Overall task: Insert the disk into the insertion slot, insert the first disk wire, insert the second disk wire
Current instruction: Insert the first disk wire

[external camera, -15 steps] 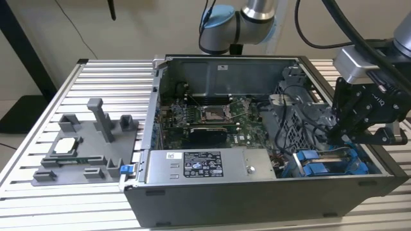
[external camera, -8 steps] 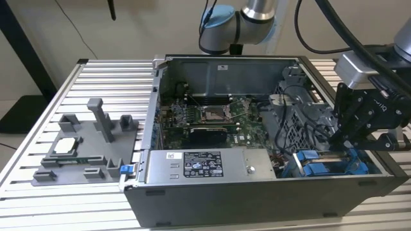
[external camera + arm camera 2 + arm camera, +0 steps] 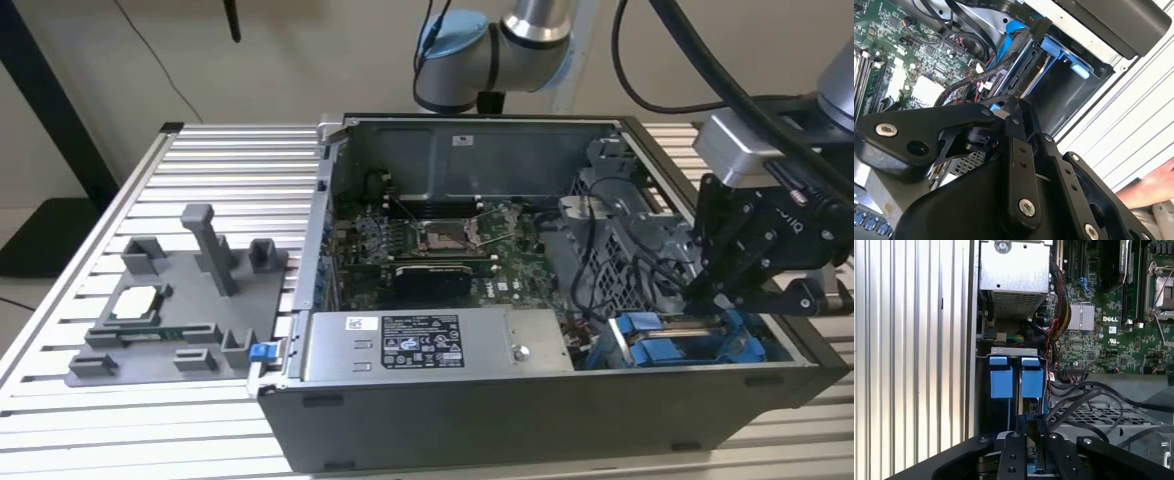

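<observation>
Black jointed metal fingers [image 3: 710, 288] of mine reach down into the corner of an open dark-grey computer case [image 3: 534, 420], at the exterior view's right. The case lies on a silver ribbed aluminium worktop [image 3: 214, 170].

In the first wrist view my fingers [image 3: 1014, 447] are drawn close together, leaving only a narrow gap. Something small and dark sits in that gap, and I cannot tell what it is. In the second wrist view the fingers [image 3: 1016, 150] narrow to a point just beside a bundle of black cables [image 3: 969, 80].

The disk, clipped in its bright blue plastic carrier frame [image 3: 1032, 382], stands on edge inside the insertion slot, a grey sheet-metal bay [image 3: 1016, 351]. Two blue tabs sit side by side at the bay's mouth, just beyond my fingertips. In the exterior view the same blue carrier [image 3: 674, 350] shows directly below my fingers, near the case's front wall.

Beside the bay, towards the exterior view's left, lies a silver power-supply box with a white label [image 3: 427, 345]. Behind it is a green motherboard [image 3: 441, 250].

Close beside the case, at the exterior view's left, a grey plastic fixture [image 3: 200, 245] stands on the worktop.

A person's hand [image 3: 1154, 187] rests at the edge of the second wrist view, on the ribbed worktop [image 3: 1124, 130].
</observation>
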`<state>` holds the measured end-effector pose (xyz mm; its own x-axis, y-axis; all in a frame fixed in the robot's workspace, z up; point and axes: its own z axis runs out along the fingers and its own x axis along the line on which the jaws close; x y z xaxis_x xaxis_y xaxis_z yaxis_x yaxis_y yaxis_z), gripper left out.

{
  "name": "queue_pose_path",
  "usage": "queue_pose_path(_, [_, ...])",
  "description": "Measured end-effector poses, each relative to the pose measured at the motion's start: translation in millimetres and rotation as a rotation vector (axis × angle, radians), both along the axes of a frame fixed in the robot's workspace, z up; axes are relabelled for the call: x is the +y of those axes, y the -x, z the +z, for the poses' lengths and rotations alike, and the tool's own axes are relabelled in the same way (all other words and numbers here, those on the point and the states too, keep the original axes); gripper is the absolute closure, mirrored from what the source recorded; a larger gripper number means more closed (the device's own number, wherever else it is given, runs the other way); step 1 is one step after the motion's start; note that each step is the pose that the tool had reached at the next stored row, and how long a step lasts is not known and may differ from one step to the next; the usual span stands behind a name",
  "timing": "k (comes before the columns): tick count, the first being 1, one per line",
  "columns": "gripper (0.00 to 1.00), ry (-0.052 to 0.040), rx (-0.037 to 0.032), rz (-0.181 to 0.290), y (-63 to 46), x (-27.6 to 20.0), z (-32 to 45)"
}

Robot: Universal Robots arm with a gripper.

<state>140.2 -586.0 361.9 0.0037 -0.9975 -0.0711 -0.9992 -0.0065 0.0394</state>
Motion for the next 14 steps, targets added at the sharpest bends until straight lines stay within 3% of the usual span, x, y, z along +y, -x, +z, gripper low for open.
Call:
queue_pose_path(4, [1.00, 0.0091, 0.0000, 0.000, -0.1, -1.3, -4.2])
queue_pose_path(8, [1.00, 0.0106, -0.0012, 0.000, -3.1, -0.8, -10.1])
queue_pose_path(12, [1.00, 0.0104, -0.0122, 0.005, -3.6, 4.0, -13.1])
queue_pose_path(14, [1.00, 0.0104, -0.0142, 0.007, -6.3, 6.3, -14.6])
